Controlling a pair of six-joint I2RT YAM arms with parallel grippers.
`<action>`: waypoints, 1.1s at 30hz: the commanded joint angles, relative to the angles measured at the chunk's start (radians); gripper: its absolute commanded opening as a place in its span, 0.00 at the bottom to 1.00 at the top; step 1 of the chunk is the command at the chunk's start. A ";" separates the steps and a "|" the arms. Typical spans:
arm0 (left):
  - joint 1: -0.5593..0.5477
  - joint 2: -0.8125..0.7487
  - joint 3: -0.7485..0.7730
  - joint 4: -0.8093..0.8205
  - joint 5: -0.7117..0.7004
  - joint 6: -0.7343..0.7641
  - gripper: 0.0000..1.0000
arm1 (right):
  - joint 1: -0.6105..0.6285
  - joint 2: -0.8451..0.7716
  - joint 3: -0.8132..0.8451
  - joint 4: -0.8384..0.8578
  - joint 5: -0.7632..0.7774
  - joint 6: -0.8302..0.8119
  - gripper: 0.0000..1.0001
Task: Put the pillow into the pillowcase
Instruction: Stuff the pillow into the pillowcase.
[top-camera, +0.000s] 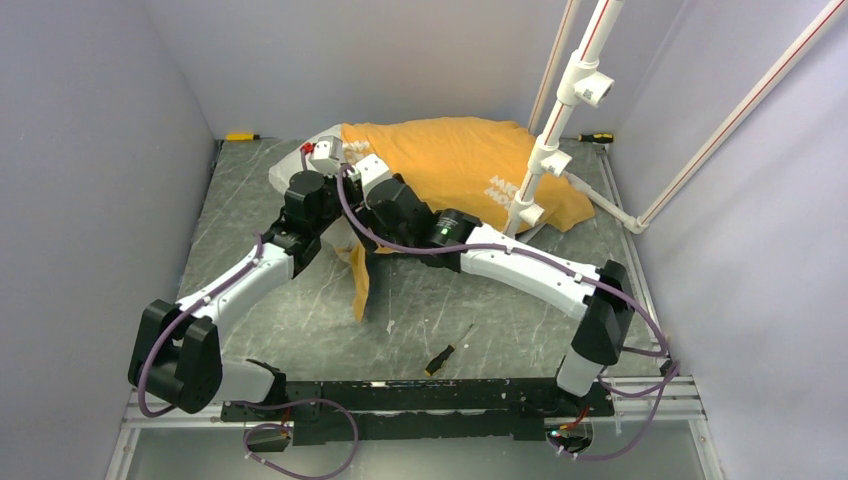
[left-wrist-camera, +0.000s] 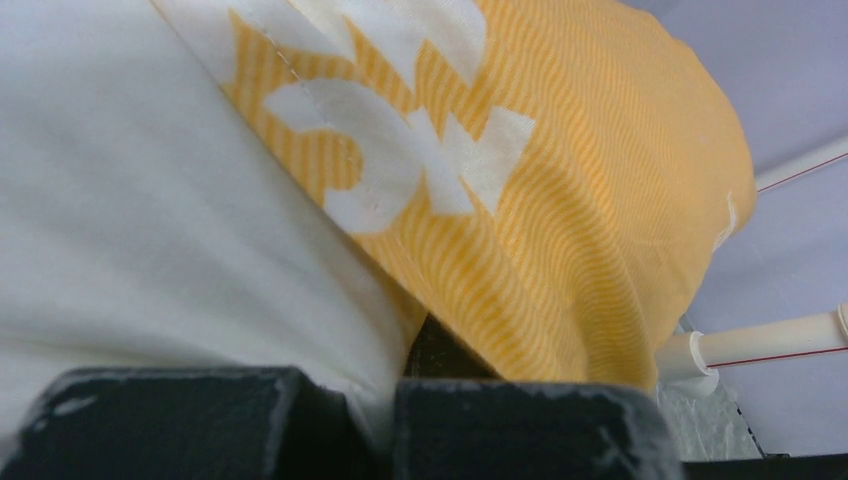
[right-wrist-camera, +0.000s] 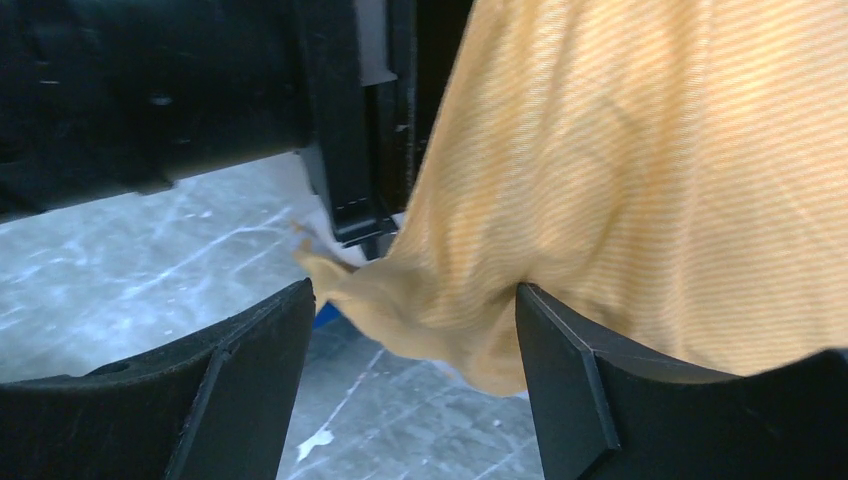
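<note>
The pillowcase (top-camera: 470, 170) lies orange side up at the back of the table, bulging. The white pillow (top-camera: 316, 140) shows at its left end. In the left wrist view my left gripper (left-wrist-camera: 385, 390) is shut on a fold of the white pillow (left-wrist-camera: 130, 200), right beside the pillowcase's printed hem (left-wrist-camera: 580, 200). My right gripper (right-wrist-camera: 415, 330) stands open well above the table. A corner of the orange pillowcase (right-wrist-camera: 620, 180) hangs loose between its fingers, ungripped. Both grippers sit close together at the case's left end.
A narrow strip of orange fabric (top-camera: 358, 280) trails toward the table's middle. A screwdriver (top-camera: 445, 350) lies near the front edge. More tools rest at the back left (top-camera: 240, 136) and back right (top-camera: 597, 138). A white pipe frame (top-camera: 560, 110) rises over the case.
</note>
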 joint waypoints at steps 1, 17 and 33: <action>0.003 -0.024 0.025 -0.003 0.014 0.055 0.00 | 0.006 0.018 0.016 0.048 0.218 -0.048 0.75; 0.025 -0.021 0.013 0.022 0.070 0.038 0.00 | -0.111 -0.175 -0.116 0.235 -0.187 0.117 0.00; -0.170 0.067 -0.034 0.395 0.074 0.179 0.00 | -0.230 0.006 0.134 0.668 -1.102 0.567 0.00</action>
